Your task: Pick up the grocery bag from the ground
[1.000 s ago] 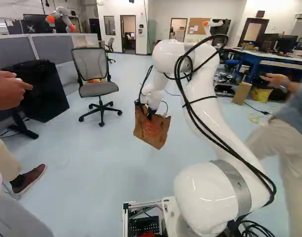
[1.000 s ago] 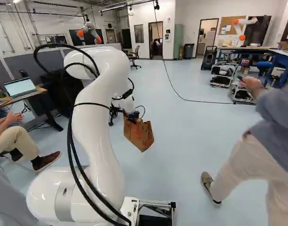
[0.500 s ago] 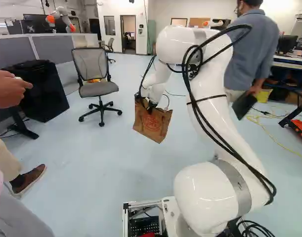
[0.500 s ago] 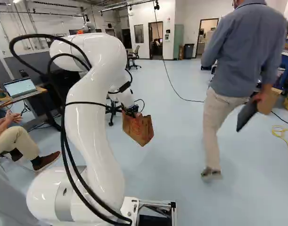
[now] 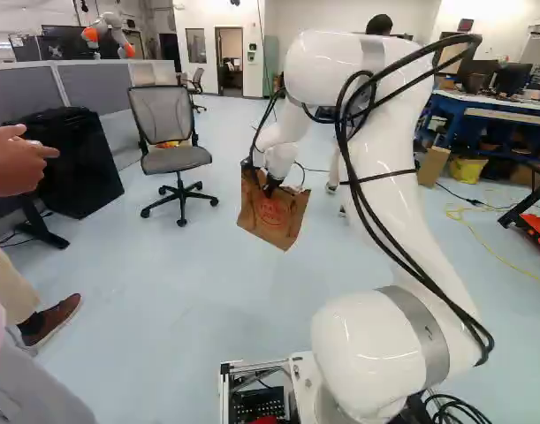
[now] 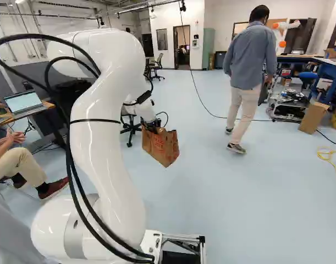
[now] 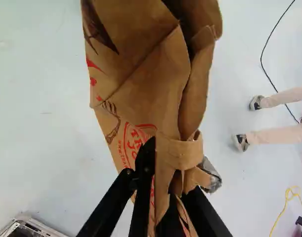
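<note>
The pale blue floor [image 5: 190, 300] is spreading out under the big white arm [image 5: 380, 190], which is reaching forward. A gray chair [image 5: 176, 159] is standing on wheels. To its right in the left base view, the brown paper bag [image 5: 274, 218] is hanging tilted in the air. The black gripper [image 5: 267, 184] is pinching its top tight.

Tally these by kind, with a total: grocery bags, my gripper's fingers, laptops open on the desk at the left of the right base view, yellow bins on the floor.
Grocery bag: 1
Gripper fingers: 2
Open laptop: 1
Yellow bin: 1
Total: 5
</note>
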You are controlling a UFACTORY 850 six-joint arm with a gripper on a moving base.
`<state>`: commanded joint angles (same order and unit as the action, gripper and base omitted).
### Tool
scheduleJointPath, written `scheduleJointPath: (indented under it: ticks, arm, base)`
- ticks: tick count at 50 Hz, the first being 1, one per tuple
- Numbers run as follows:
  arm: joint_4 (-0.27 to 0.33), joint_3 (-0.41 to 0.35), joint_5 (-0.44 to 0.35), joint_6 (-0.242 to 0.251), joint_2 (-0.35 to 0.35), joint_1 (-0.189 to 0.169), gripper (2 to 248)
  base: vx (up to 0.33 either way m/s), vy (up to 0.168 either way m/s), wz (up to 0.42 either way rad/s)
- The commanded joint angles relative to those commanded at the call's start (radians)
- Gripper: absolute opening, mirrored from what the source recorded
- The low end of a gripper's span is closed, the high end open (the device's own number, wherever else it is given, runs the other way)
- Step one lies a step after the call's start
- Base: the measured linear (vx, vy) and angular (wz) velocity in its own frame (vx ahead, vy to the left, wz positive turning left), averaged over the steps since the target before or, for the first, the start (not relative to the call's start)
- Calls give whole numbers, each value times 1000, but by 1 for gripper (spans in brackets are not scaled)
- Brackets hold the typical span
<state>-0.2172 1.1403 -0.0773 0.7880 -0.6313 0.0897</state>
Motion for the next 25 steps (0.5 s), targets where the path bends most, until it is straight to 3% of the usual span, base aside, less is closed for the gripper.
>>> scheduleJointPath:
  ticks: [25]
  arm:
    - [17, -80, -60, -60, 69, -7, 22]
  base:
    - [0, 0, 0]
